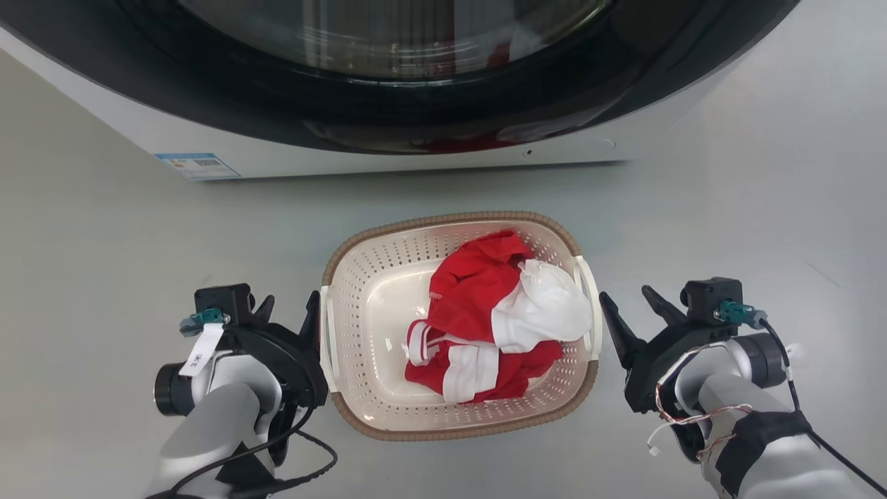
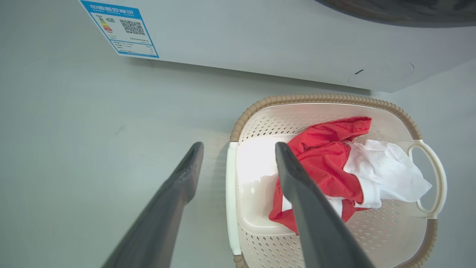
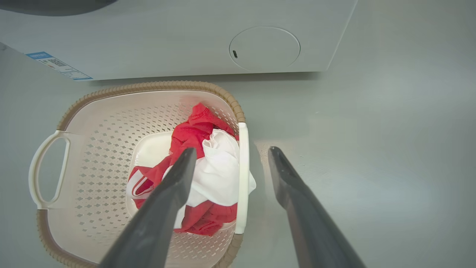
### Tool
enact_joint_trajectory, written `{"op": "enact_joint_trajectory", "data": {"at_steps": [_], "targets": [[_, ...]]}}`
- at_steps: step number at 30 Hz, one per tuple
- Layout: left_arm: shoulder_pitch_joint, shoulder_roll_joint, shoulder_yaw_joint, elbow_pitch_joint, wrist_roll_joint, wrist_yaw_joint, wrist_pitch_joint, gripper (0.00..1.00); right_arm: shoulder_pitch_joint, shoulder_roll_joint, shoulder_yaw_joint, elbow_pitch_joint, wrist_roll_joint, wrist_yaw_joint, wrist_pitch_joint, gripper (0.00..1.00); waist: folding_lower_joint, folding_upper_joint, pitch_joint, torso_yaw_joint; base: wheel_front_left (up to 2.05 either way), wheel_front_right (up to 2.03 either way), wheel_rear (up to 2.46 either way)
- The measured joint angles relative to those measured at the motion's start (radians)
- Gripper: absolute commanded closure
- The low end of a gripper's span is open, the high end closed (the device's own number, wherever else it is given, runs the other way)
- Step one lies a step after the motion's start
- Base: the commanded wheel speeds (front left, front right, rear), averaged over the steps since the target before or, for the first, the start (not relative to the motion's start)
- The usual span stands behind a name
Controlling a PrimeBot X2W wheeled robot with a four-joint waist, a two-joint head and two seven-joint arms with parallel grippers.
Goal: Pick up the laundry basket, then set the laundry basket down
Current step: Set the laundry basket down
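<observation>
Before the glossy washing machine (image 1: 346, 158), rounded, perforated, woven-rimmed cream laundry basket (image 1: 374, 267), crumpled red-and-white cloth (image 1: 485, 312) inside, left gripper (image 1: 287, 310) and right gripper (image 1: 627, 298) both spread, empty.

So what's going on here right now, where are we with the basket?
The laundry basket sits on the floor in front of the washing machine, with red and white clothes inside. The robot has an open pincer at each end. The left pincer is lined up around the left side handle, and the right pincer around the right side handle. Neither has closed, so the lift has not begun.
</observation>
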Motion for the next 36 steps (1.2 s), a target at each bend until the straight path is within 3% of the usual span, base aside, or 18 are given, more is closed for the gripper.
{"op": "enact_joint_trajectory", "data": {"at_steps": [17, 27, 36], "targets": [[0.109, 0.051, 0.005, -0.118, 0.029, 0.002, -0.017, 0.0, 0.088, -0.016, -0.077, -0.071, 0.017, -0.012, -0.001, 0.0, -0.0001, 0.0, -0.203, -0.008, 0.0, 0.0, 0.0], [0.197, 0.093, 0.037, -0.293, 0.083, 0.048, -0.017, 0.0, 0.14, -0.054, -0.119, -0.198, -0.012, -0.056, -0.001, 0.0, 0.0, 0.0001, -0.305, -0.013, 0.0, 0.0, 0.0], [0.314, 0.133, 0.06, -0.518, 0.152, 0.109, -0.017, 0.0, 0.221, -0.099, -0.162, -0.363, -0.071, -0.118, -0.001, 0.0, 0.0001, 0.0, -0.388, -0.016, 0.0, 0.0, 0.0]]}}
